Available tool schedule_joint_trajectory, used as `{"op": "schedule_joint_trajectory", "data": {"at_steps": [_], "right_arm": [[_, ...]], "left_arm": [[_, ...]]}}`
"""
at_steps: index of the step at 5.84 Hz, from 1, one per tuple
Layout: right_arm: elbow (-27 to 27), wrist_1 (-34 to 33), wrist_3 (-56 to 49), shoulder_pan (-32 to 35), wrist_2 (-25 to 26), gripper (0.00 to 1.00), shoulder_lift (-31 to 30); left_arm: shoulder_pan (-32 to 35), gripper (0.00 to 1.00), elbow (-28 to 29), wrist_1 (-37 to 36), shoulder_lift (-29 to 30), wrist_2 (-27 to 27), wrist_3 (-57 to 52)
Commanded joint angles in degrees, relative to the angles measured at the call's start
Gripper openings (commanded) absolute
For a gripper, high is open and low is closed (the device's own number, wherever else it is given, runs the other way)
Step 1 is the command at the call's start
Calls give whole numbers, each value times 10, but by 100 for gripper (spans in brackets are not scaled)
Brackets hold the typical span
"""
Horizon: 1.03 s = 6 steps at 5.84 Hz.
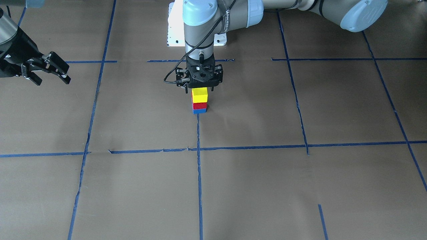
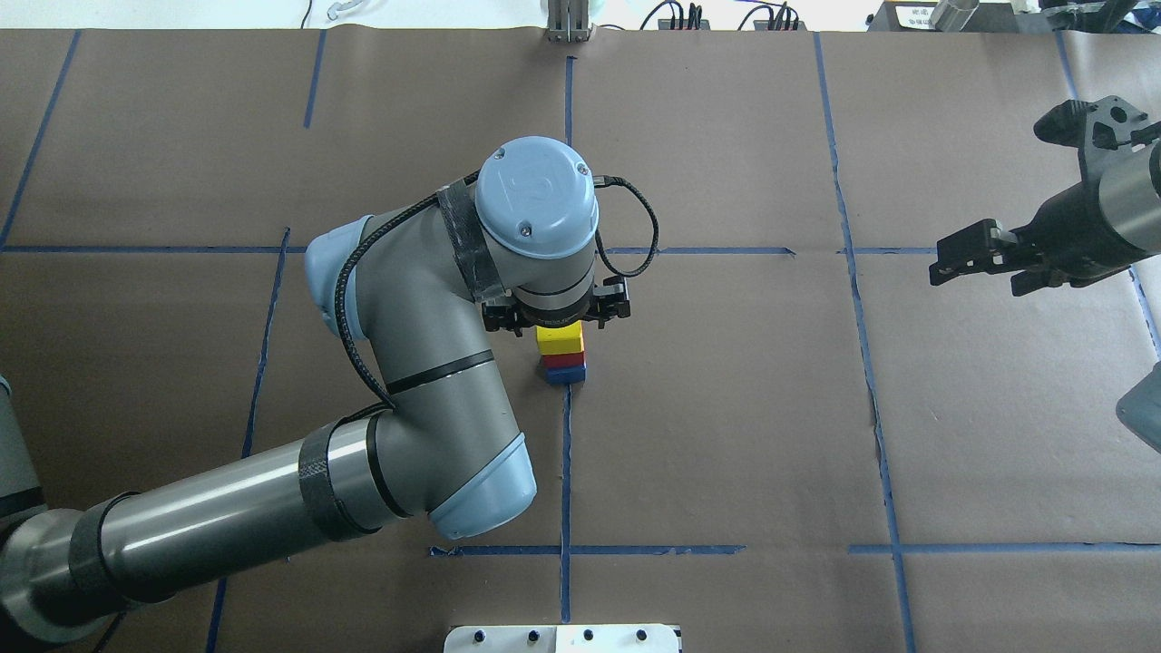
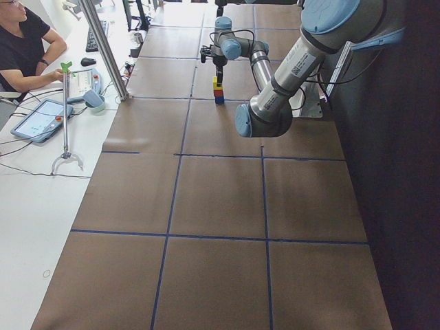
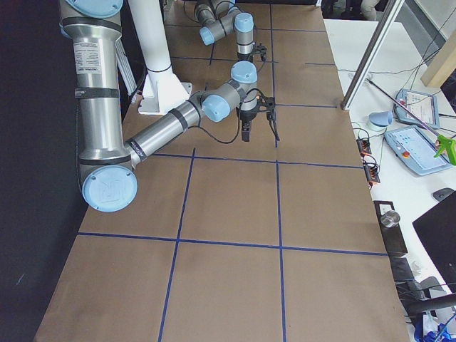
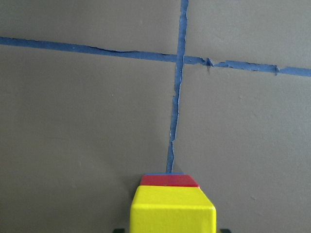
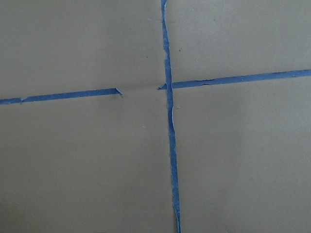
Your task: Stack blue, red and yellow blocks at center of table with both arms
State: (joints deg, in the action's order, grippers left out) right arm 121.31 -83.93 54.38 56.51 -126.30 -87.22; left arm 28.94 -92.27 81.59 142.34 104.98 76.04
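- Brown paper marked with blue tape lines (image 1: 199,173) covers the tabletop (image 1: 300,186).
- At its centre, on a tape line, the blue block (image 1: 199,111) lies at the bottom, the red block (image 1: 199,105) on it, and the yellow block (image 1: 199,95) on top. Their sides look about flush.
- The left tool (image 1: 199,86) hangs straight down, right over the yellow block. In the left wrist view, dark finger edges show just beside both sides of the block. I cannot tell if they pinch it or are already loose.
- The right tool (image 1: 52,77) is well apart, at the far right side of the overhead view. Its fingers are spread and hold nothing.
- The step in hand seems to be the release of the top block. To do it well, I think both fingers should part evenly, so that neither one pushes the block sideways.
- Then the tool should rise straight up until it is clear of the block, and only after that move aside.
- The tower is narrow, so a small sideways drag could topple it.
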Motion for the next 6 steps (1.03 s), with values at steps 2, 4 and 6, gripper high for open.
{"op": "schedule_joint_trajectory", "data": {"at_steps": [2,4,6], "right_arm": [[-1,1,-1,2,0,100,-4],[-6,-7,-94,65,-47,100,-34],[-27,-9,-251,173,-100,100,-101]], "left_arm": [[42,100,-74,-14,-9,5,-1],[90,100,-220,-15,-164,48,-98],[205,100,-292,-14,-337,119,-326]]}}
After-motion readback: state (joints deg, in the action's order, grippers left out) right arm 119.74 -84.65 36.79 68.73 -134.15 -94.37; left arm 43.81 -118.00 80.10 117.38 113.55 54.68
